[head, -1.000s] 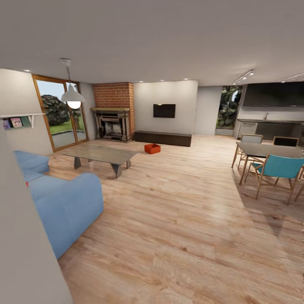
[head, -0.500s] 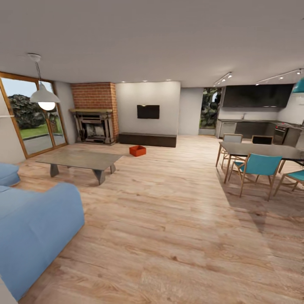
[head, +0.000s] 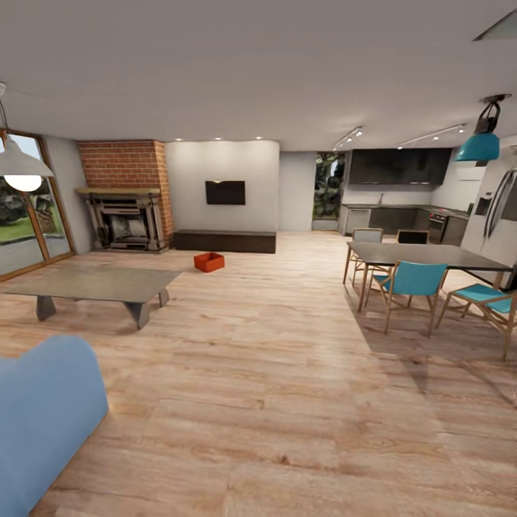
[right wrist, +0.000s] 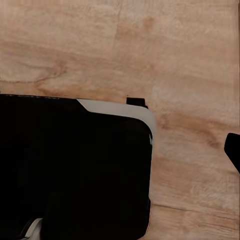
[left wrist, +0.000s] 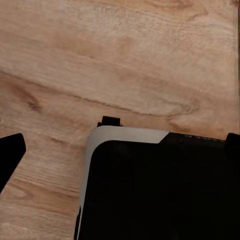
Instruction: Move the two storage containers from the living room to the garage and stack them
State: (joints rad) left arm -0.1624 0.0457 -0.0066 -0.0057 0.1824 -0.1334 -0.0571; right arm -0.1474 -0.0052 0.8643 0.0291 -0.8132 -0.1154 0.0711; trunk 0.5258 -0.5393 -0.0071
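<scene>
One orange-red storage container (head: pixel 209 262) sits on the light wood floor (head: pixel 287 373) a little left of the middle of the head view, far off across the room. It stands just in front of the long dark low cabinet (head: pixel 225 241), with the black TV (head: pixel 225 192) on the wall above and the red-brick fireplace (head: pixel 128 197) further to the left. I can make out just this one bin here.

From this far away it looks like an open box with no lid and thin walls. I judge it light and fairly stiff, though thin walls may flex or bow if squeezed hard in the middle. The plastic is probably smooth, so a pinch on a flat wall could slip. The best hold would likely be on the top rim, near a corner where the wall is stiffest, or one gripper on each short end so the bin stays level.

Between the robot and the bin lies open floor. A grey coffee table (head: pixel 93 284) stands at middle left, a blue sofa (head: pixel 39 409) fills the lower left corner, and a dining table (head: pixel 424 253) with teal chairs (head: pixel 411 280) stands at the right, with a dark kitchen behind.

Both wrist views look down at wood planks and a dark rounded part of the robot's own body. The dark slivers at their edges may be fingers, so I cannot tell whether either gripper is spread or pressed together.
</scene>
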